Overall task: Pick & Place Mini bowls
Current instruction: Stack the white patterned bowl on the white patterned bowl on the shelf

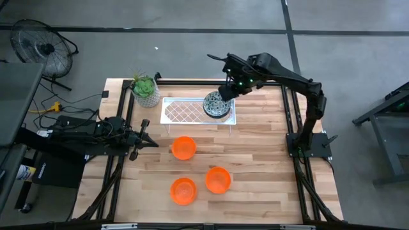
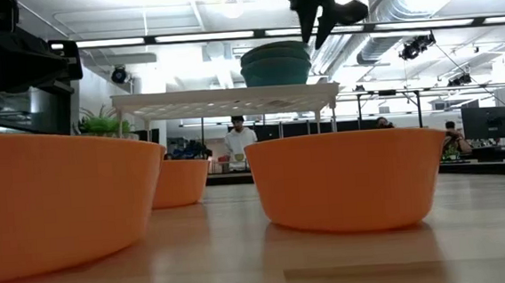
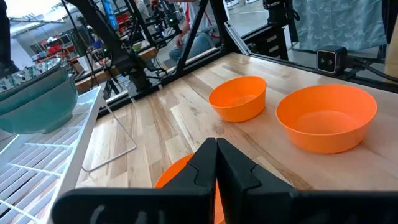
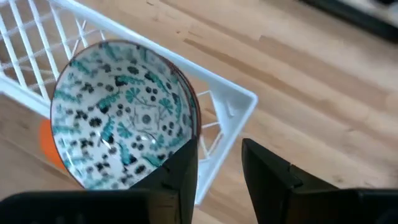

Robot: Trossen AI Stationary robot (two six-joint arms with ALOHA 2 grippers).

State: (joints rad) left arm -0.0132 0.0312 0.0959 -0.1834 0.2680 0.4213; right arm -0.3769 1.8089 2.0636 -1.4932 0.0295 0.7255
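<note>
Three orange mini bowls [image 1: 184,147] [image 1: 218,179] [image 1: 183,190] rest on their bases on the wooden table. A stack of white bowls with a blue-green pattern [image 1: 216,105] [image 4: 124,112] sits on the right end of the white lattice rack [image 1: 188,112]. My right gripper [image 4: 217,168] [image 2: 326,25] is open. It hovers just above the stack's rim, with one finger over the rim's edge and the other outside it above the rack. My left gripper [image 3: 216,158] [image 1: 148,139] is shut and waits left of the nearest orange bowl [image 3: 171,177].
A green plant in a white pot [image 1: 146,89] stands at the rack's left end. The rack stands on thin wire legs [image 3: 121,134] near the table's far edge. Black frame rails run along the table's left and right sides. People [image 2: 239,142] stand in the room beyond.
</note>
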